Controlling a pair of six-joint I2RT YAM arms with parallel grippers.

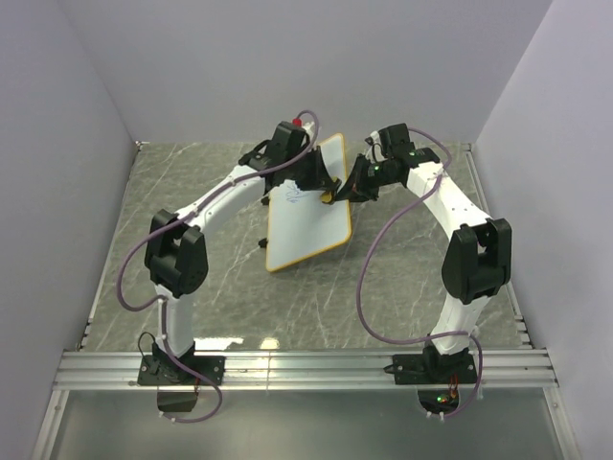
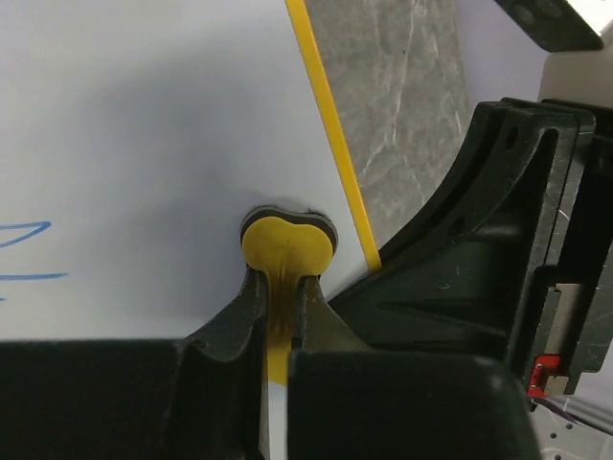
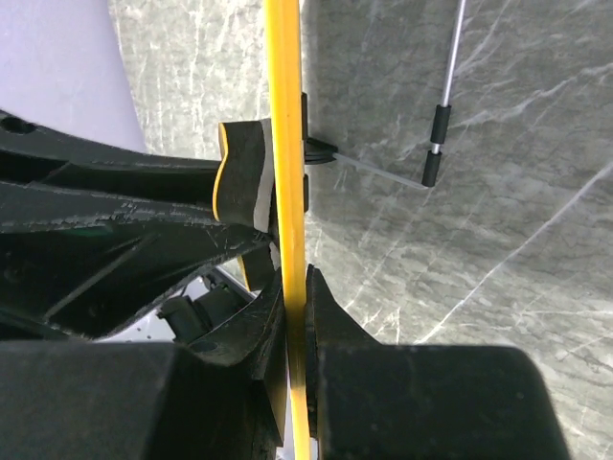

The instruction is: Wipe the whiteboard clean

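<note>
The whiteboard (image 1: 311, 230) is a white board with an orange rim, held tilted above the grey table. Blue scribbles (image 1: 292, 196) mark its upper middle and also show in the left wrist view (image 2: 29, 251). My left gripper (image 2: 285, 287) is shut on the yellow-and-black eraser (image 2: 287, 244), which presses flat on the white face near the right rim (image 2: 330, 115). In the top view this gripper (image 1: 316, 184) is over the board's upper right. My right gripper (image 3: 295, 287) is shut on the board's rim (image 3: 284, 115), seen edge on, with the eraser (image 3: 239, 177) just beyond. In the top view it (image 1: 337, 195) grips the right edge.
A thin silver rod with black ends (image 3: 439, 125) and a black clip (image 3: 314, 153) sit behind the board. The marbled grey table (image 1: 192, 192) is walled on three sides. An aluminium rail (image 1: 306, 369) runs along the near edge by the arm bases.
</note>
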